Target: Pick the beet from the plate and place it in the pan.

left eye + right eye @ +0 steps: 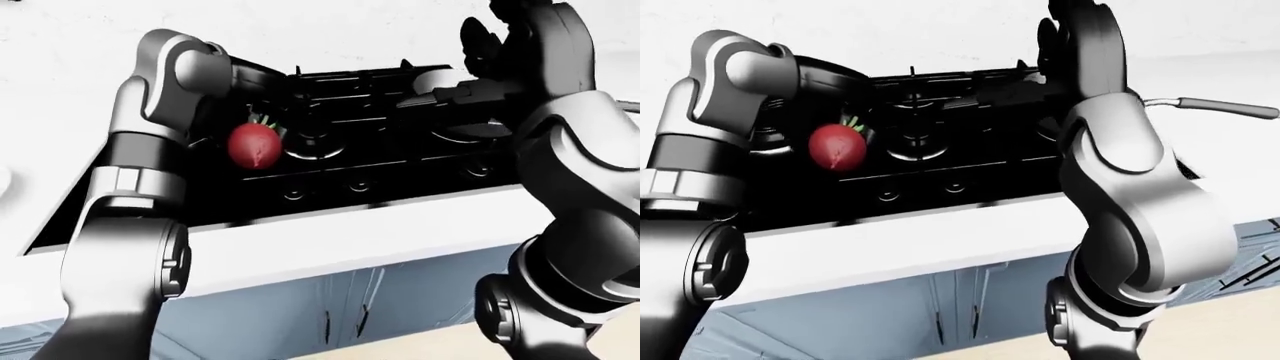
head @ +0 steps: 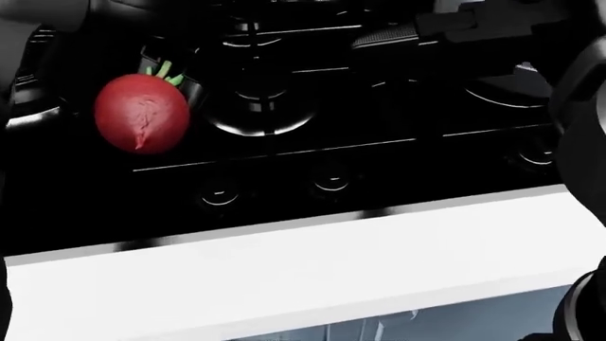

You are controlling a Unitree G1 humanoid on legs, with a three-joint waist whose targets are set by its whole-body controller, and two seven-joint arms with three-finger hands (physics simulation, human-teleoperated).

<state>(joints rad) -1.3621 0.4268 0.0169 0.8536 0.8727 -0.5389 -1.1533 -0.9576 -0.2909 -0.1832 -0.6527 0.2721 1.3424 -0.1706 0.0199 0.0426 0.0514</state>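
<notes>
Left-eye view: left hand (image 1: 268, 124) holds the beet (image 1: 252, 145) above the left part of the black stove (image 1: 380, 161); dark fingers close on the beet's far top side by the green stalks. Left arm (image 1: 135, 195) bends in from the left. Right arm (image 1: 580, 187) rises at the right, right hand (image 1: 500, 45) raised over the far right of the stove; how wide its fingers stand cannot be told. The dark fingers of that hand point left, pan body mostly hidden. White worktop (image 1: 330, 240) edge runs near the stove, blue cabinet doors (image 1: 340, 307) under it.

Head view: beet (image 2: 142, 113) at left, green stalks (image 2: 167, 71) against the dark fingers. Burner (image 2: 261, 106) right of it, knobs (image 2: 332, 177) nearer, white worktop strip (image 2: 284, 277) below.

Right-eye view: beet (image 1: 837, 146) hangs over the stove's left side, apart from the surface. Right arm (image 1: 1130, 195) blocks the stove's right part. A grey handle (image 1: 1225, 107) sticks out far right.
</notes>
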